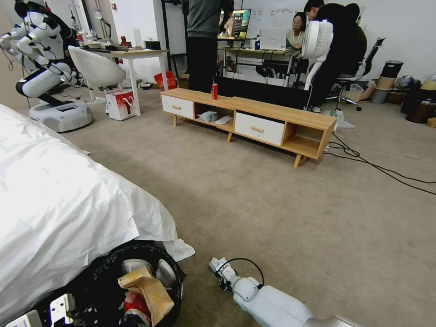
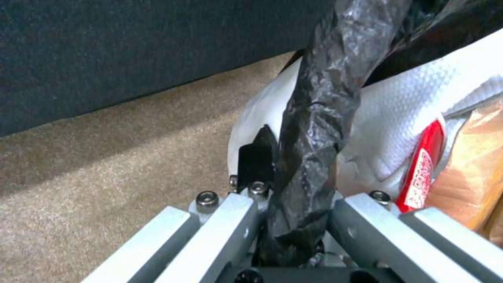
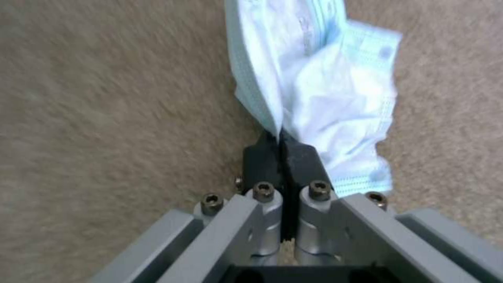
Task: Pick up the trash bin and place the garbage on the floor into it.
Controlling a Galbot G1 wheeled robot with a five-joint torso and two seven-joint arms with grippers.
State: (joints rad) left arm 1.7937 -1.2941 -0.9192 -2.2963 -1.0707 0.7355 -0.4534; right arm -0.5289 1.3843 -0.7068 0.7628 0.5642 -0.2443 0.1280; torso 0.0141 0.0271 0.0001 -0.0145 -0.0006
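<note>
The trash bin (image 1: 175, 277), lined with a crinkly black bag, sits at my lower left beside the bed. It holds tan cardboard (image 1: 147, 286), a red wrapper (image 1: 136, 304) and white tissues (image 2: 408, 122). My left gripper (image 2: 293, 173) is shut on the bin's bag-covered rim (image 2: 320, 118); it also shows at the bin's near edge (image 1: 59, 311). My right gripper (image 3: 280, 145) is shut on a piece of garbage, a crumpled pale blue and white sheet (image 3: 325, 90), just above the carpet floor (image 3: 105, 98). The right gripper (image 1: 218, 265) reaches low, to the right of the bin.
A bed under a white sheet (image 1: 54, 195) fills the left. A low wooden cabinet (image 1: 254, 118) with an upright red can (image 1: 214, 91) stands ahead. Black cables (image 1: 381, 168) cross the carpet at right. Another robot (image 1: 50, 68) and people stand at the back.
</note>
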